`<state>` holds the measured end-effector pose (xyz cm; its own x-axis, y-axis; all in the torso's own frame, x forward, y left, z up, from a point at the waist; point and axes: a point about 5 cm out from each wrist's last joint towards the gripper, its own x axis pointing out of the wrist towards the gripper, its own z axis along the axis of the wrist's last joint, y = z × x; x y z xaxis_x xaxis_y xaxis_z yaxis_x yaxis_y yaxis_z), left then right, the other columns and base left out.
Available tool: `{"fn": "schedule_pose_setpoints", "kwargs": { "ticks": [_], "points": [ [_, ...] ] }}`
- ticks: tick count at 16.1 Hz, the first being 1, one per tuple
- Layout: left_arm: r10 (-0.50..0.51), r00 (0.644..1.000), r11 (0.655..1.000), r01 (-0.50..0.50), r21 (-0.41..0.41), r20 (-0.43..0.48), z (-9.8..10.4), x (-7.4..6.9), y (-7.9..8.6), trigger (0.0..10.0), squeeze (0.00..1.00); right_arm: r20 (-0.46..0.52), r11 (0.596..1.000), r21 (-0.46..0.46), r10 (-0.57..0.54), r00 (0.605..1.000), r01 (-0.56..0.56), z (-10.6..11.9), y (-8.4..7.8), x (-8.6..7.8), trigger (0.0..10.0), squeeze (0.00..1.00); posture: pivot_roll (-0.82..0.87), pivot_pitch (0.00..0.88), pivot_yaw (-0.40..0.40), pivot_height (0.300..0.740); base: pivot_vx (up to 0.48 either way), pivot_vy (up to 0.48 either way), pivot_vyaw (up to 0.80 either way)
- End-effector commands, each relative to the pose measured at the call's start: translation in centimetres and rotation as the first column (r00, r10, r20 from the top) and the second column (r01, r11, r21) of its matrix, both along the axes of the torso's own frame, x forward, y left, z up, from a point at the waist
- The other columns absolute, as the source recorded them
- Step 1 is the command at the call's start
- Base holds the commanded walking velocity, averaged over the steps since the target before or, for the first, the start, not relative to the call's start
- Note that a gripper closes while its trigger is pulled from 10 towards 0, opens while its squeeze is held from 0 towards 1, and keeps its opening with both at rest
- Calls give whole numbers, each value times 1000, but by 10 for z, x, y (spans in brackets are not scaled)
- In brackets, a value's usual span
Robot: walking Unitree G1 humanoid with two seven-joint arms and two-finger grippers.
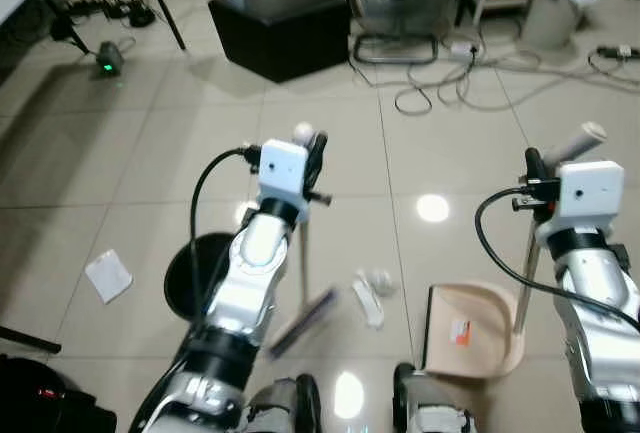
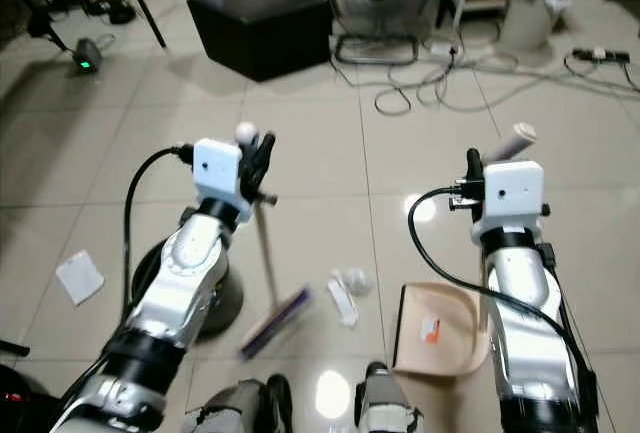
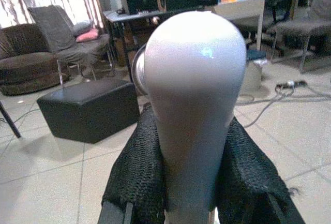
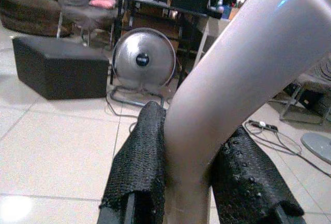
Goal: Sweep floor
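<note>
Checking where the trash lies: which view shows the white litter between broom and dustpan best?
The right eye view: the white litter lies unobstructed between broom head and dustpan. The left eye view shows it similarly; the wrist views show handles instead.

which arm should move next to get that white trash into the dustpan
Left. The left gripper holds the broom, whose head sits just left of the white trash, with the dustpan on the other side. The right gripper only steadies the dustpan handle.

No legible text; fan [image 4: 143, 60] hub badge and dustpan [image 1: 470, 331] sticker too blurred to read.
</note>
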<state>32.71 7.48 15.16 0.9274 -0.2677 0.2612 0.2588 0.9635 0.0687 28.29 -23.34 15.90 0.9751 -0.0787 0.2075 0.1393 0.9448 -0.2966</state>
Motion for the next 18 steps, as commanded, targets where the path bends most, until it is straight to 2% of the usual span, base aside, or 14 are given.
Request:
{"fn": "schedule_pose_setpoints", "kwargs": {
  "ticks": [1, 3, 6, 8, 9, 10, 11, 14, 16, 18],
  "points": [
    [44, 998, 999, -44, 11, 37, 3, 2, 3, 10000, 0, 31, 999, -42, 30, 999, -29, 2, 2, 4, 10000, 0, 14, 305, 138, 740, 0, 0, 0],
    [90, 993, 995, -93, 47, 77, 2, 2, 3, 10000, 0, 51, 995, -89, 42, 998, -37, -3, 0, 11, 10000, 0, 47, 330, 152, 740, 0, 0, 0],
    [136, 984, 989, -142, 39, 113, 1, 3, 3, 10000, 0, 133, 990, -138, 34, 990, -16, -3, 1, 17, 10000, 0, 74, 360, 169, 740, 0, 0, 0],
    [123, 983, 992, -125, 10, 134, 5, 7, -2, 10000, 0, 239, 994, -91, 85, 967, -65, 9, 16, 25, 10000, 0, 96, 405, 178, 740, 0, 0, 0],
    [122, 983, 992, -123, -3, 140, 8, 9, -3, 10000, 0, 273, 991, -97, 117, 955, -94, 14, 24, 27, 10000, 0, 114, 429, 185, 740, 0, 0, 0],
    [142, 980, 990, -140, -23, 138, 11, 12, -2, 10000, 0, 312, 983, -122, 169, 935, -137, 17, 39, 30, 10000, 0, 123, 432, 191, 740, 0, 0, 0],
    [145, 980, 989, -142, -28, 140, 12, 13, -1, 10000, 0, 315, 983, -109, 174, 933, -146, 15, 43, 31, 10000, 0, 123, 425, 197, 740, 0, 0, 0],
    [168, 977, 986, -165, -35, 133, 13, 20, -1, 10000, 0, 263, 967, -114, 251, 931, -229, -6, 77, 35, 10000, 0, 137, 446, 203, 740, 0, 0, 0],
    [183, 975, 983, -181, -26, 127, 12, 23, -4, 10000, 0, 218, 955, -154, 284, 934, -254, -20, 90, 33, 10000, 0, 148, 444, 210, 740, 0, 0, 0],
    [233, 967, 972, -232, -19, 99, 10, 27, -6, 10000, 0, 211, 953, -167, 286, 935, -254, -25, 95, 31, 10000, 0, 146, 447, 220, 740, 0, 0, 0]
  ]
}}
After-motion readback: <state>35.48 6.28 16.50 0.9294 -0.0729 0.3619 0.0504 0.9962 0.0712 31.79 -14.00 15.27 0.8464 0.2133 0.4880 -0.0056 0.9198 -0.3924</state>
